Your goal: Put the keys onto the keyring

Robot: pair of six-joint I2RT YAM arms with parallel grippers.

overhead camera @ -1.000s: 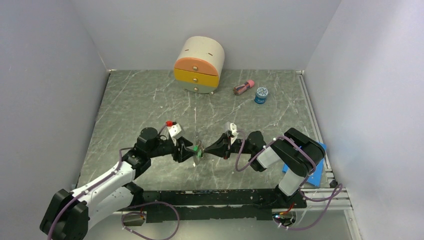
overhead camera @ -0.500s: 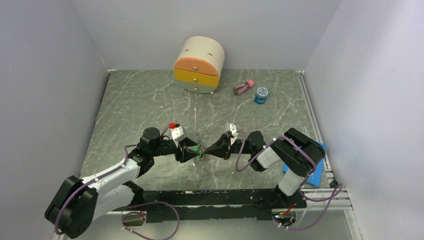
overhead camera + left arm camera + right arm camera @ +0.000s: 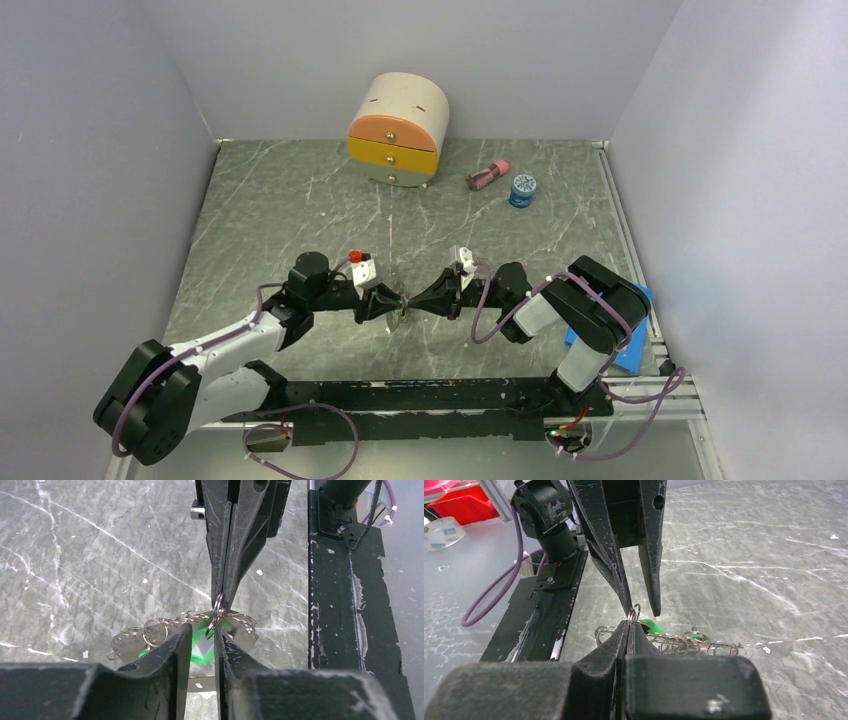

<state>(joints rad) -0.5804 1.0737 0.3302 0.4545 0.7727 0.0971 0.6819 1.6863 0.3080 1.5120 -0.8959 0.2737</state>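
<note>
Both claws are meeting tip to tip over the worktop's near-middle in the top view: left gripper [image 3: 392, 305], right gripper [image 3: 410, 305]. Keys too small to make out there.

Left wrist view: my left fingers [image 3: 176, 645] are standing slightly apart, flanking a green key [image 3: 202, 652]; whether they are touching it, I cannot tell. Opposite jaws are pinching the keyring [image 3: 218, 602].

Right wrist view: right fingers [image 3: 616, 637] are pressing fully together on that ring, chain trailing on the marble.
</note>
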